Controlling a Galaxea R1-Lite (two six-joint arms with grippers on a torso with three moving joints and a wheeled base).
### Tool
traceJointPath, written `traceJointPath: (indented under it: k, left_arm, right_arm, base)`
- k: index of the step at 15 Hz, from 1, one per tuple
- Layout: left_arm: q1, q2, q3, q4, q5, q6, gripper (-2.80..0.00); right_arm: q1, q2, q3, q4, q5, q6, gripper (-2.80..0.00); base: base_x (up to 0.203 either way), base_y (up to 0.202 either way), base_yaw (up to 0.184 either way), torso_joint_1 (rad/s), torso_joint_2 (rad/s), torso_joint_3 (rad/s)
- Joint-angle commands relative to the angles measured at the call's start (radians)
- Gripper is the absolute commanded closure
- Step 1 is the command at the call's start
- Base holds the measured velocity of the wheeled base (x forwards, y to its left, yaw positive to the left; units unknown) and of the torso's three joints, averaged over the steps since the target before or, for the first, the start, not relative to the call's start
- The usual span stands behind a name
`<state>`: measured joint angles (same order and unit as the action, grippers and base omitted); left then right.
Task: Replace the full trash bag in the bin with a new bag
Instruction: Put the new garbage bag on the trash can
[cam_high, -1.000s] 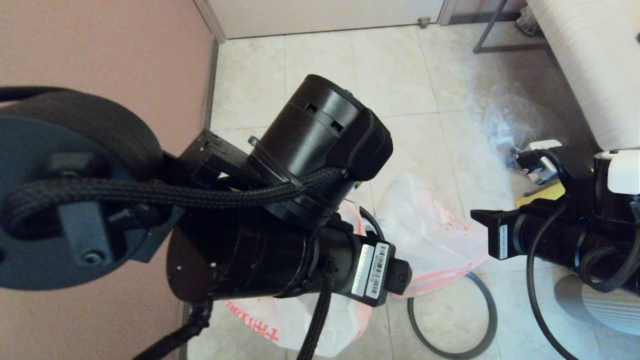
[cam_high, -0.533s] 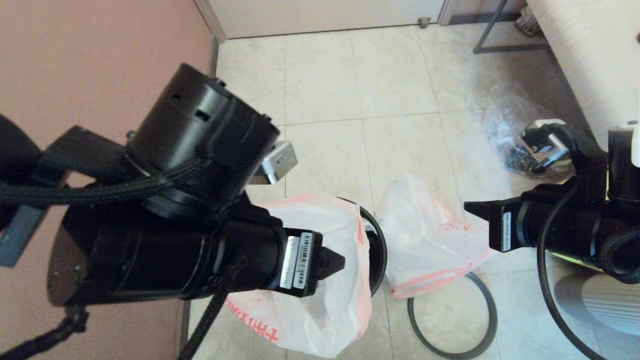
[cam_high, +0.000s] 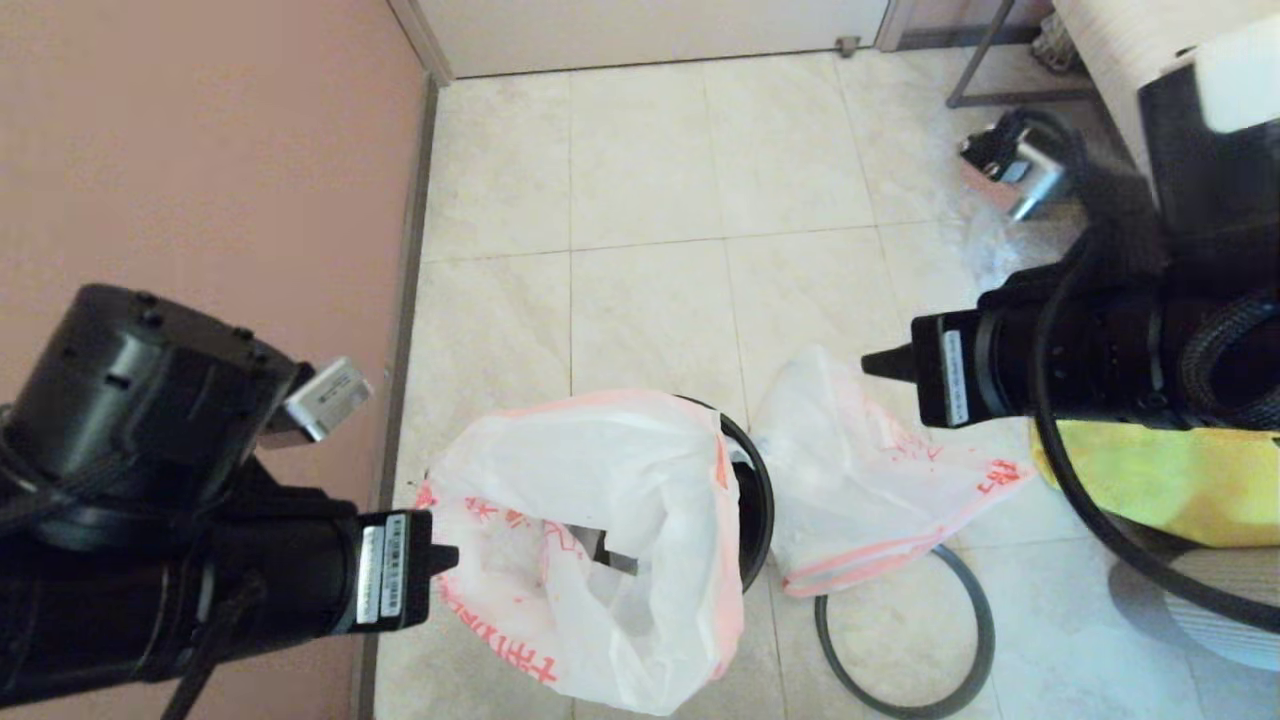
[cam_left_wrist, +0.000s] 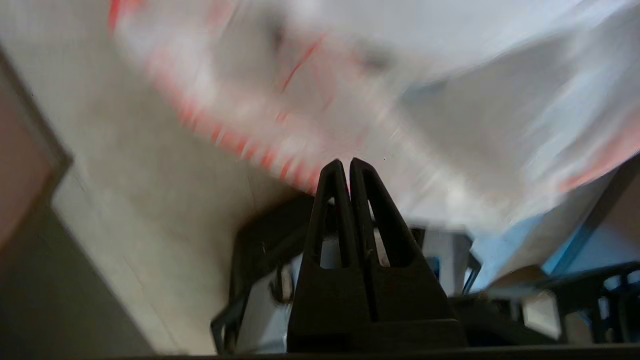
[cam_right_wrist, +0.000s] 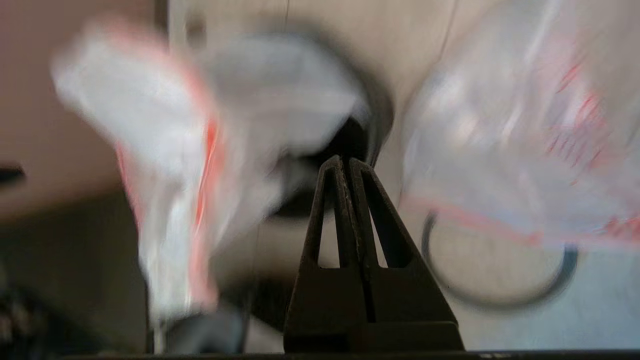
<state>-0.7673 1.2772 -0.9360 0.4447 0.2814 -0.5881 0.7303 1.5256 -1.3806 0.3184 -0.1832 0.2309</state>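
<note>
Lying between both arms' pressed-together fingers (cam_high: 445, 556), left beside, right (cam_high: 875, 365) apart: the bin (cam_high: 755, 505)

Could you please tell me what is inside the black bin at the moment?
A white bag with red print sits in the bin, bulging over its rim. Through the bag's mouth a dark patch shows. The bin's floor and most of its rim are covered by the plastic.

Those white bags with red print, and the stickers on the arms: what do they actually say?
Bag in the bin: red characters along its lower edge, too distorted to read.
Second bag on the floor: red marks, too crumpled to read.
Sticker on the left arm: barcode and print, too small.
Sticker on the right arm: too small.
Nothing legible.
</note>
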Motion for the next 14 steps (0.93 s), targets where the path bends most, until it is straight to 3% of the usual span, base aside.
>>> traceJointPath:
  k: [1, 2, 5, 14]
  left_arm:
    - [-0.001, -0.051, 0.103, -0.033, -0.003, -0.025, 0.00]
    - [-0.010, -0.055, 0.163, -0.088, -0.005, -0.047, 0.00]
    - [-0.049, -0.058, 0.264, -0.184, -0.009, -0.175, 0.00]
    - [-0.073, -0.054, 0.306, -0.189, 0.025, -0.188, 0.00]
  right_arm:
    - [0.044, 0.070, -0.041, 0.074, -0.004, -0.002, 0.00]
    - [0.070, 0.077, -0.043, 0.083, -0.006, -0.011, -2.80]
    - [0.122, 0.108, -0.061, 0.103, -0.024, -0.021, -2.80]
    - [0.181, 0.190, -0.158, 0.138, -0.045, -0.018, -2.80]
  base:
    - [0.000, 0.000, 0.000, 0.000, 0.00, 0.000]
    - [0.000, 0.000, 0.000, 0.000, 0.00, 0.000]
    - [0.000, 0.000, 0.000, 0.000, 0.00, 0.000]
    - [0.000, 0.000, 0.000, 0.000, 0.00, 0.000]
